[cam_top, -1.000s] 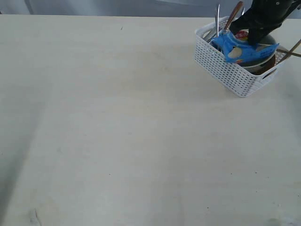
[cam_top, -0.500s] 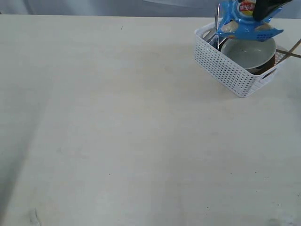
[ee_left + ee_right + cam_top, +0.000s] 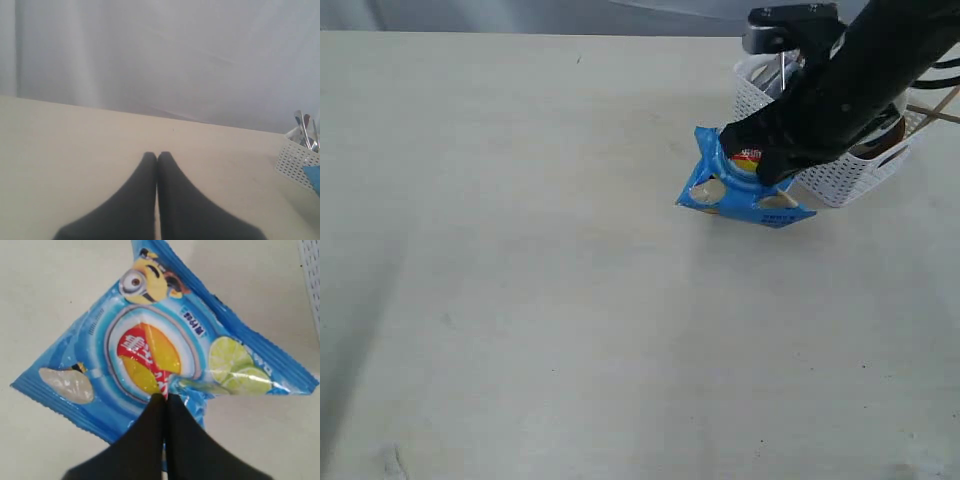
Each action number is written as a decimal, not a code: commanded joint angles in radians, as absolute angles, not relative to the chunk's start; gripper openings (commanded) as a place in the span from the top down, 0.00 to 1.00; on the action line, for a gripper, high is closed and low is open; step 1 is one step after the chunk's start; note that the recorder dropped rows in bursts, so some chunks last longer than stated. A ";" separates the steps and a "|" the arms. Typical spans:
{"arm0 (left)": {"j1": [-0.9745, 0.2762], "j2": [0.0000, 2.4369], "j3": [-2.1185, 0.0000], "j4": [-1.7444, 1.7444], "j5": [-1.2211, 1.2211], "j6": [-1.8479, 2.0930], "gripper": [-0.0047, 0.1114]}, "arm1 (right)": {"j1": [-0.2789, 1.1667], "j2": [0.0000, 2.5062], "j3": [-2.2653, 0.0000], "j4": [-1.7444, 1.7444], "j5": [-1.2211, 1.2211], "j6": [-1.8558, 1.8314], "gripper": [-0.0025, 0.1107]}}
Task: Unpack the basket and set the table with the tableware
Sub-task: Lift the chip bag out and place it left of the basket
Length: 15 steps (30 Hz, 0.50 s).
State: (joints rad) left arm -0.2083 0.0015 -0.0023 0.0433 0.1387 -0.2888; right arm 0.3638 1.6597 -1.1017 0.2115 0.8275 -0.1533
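The right gripper [image 3: 162,399] is pinched shut on the bag [image 3: 150,340], its tips nipping a fold of foil near the middle of the printed face. Held that way, the bag hangs spread out under the tips instead of folding. In the exterior view the bag [image 3: 740,190] is low at the table [image 3: 520,260]. I cannot tell whether its lower edge is touching. It is at about 8 o'clock from the basket [image 3: 840,178] and just beside it.

The bag is not tableware, so I judge it is being put aside on bare table so the basket's contents can be reached. The spot is close to the basket, and it may need shifting later to leave room for the place setting.

The basket sits toward 1 o'clock on the table, and the arm [image 3: 865,80] hides most of it. The cutlery [image 3: 305,131] stands upright in it and the chopsticks [image 3: 938,106] poke out at its 3 o'clock side. Nothing of the tableware is laid out yet.

The left gripper [image 3: 157,159] is closed on nothing and parked high over the table, well apart.
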 commanded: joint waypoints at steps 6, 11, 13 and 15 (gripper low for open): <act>-0.211 0.000 0.000 0.053 0.140 -0.283 0.96 | 0.364 1.783 -1.098 0.157 0.689 -0.025 0.98; -0.211 0.000 0.000 0.053 0.140 -0.283 0.96 | 0.362 1.832 -1.098 0.150 0.640 0.000 0.98; -0.211 0.000 0.000 0.053 0.140 -0.283 0.96 | 0.362 1.841 -1.098 0.150 0.638 0.007 0.98; -0.211 0.000 0.000 0.053 0.140 -0.283 0.96 | 0.362 1.842 -1.098 0.146 0.640 0.007 0.97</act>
State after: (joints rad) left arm -0.2083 0.0015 -0.0023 0.0433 0.1387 -0.2888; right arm 0.3657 1.8388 -1.1000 0.1597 0.6495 0.0000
